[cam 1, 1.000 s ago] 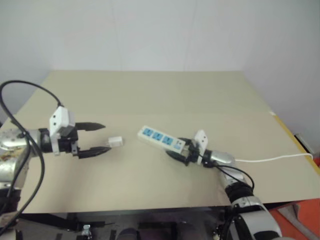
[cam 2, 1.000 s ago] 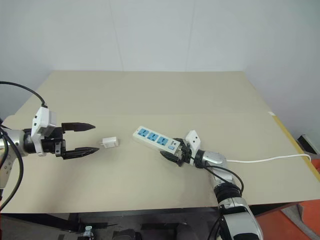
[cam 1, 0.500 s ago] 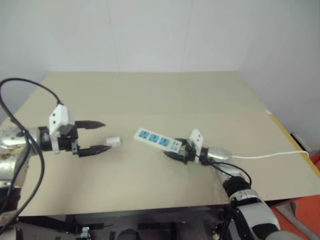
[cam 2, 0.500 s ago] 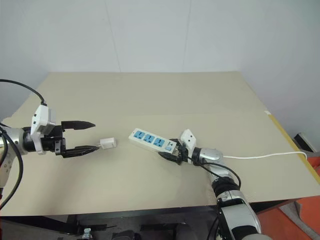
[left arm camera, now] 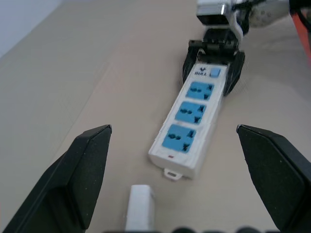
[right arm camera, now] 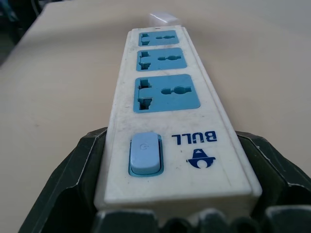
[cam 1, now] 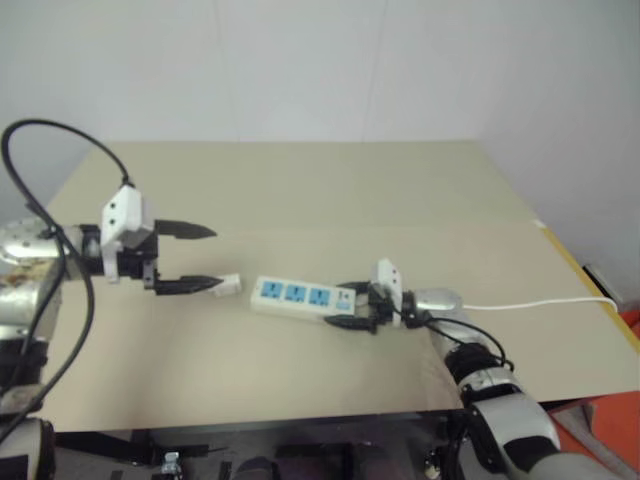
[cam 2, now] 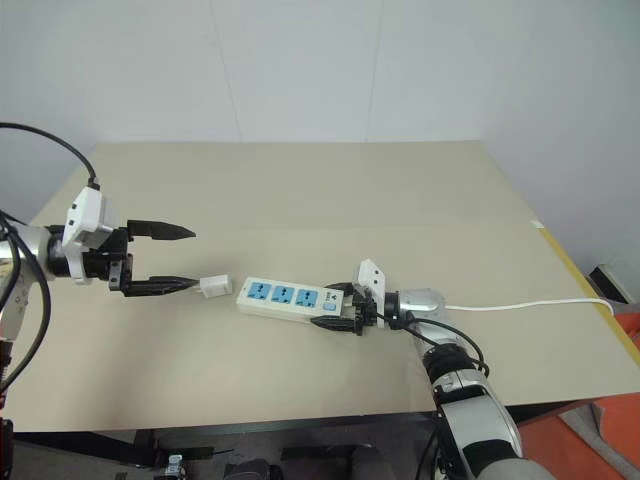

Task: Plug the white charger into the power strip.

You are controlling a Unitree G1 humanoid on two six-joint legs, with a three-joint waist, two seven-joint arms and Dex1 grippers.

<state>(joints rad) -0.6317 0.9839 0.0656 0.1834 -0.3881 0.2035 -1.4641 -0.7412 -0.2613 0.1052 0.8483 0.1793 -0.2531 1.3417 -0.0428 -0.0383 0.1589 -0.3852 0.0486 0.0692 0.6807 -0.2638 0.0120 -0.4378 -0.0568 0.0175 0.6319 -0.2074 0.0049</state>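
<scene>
Lying loose on the desk [cam 2: 330,190], the white charger [cam 2: 214,287] sits just off the free end of the power strip [cam 2: 288,298], not yet picked up. Left gripper [cam 2: 170,258] hovers with fingers spread wide, the lower fingertip well above the charger. Right gripper [cam 2: 335,308] is clamped on the strip's switch end, bracing it. Pickup looks like the step in hand; next, the left fingers need to straddle and pinch the charger, then line it over a blue socket. Thin white cord [cam 2: 520,304] trails away right, nothing blocking.
</scene>
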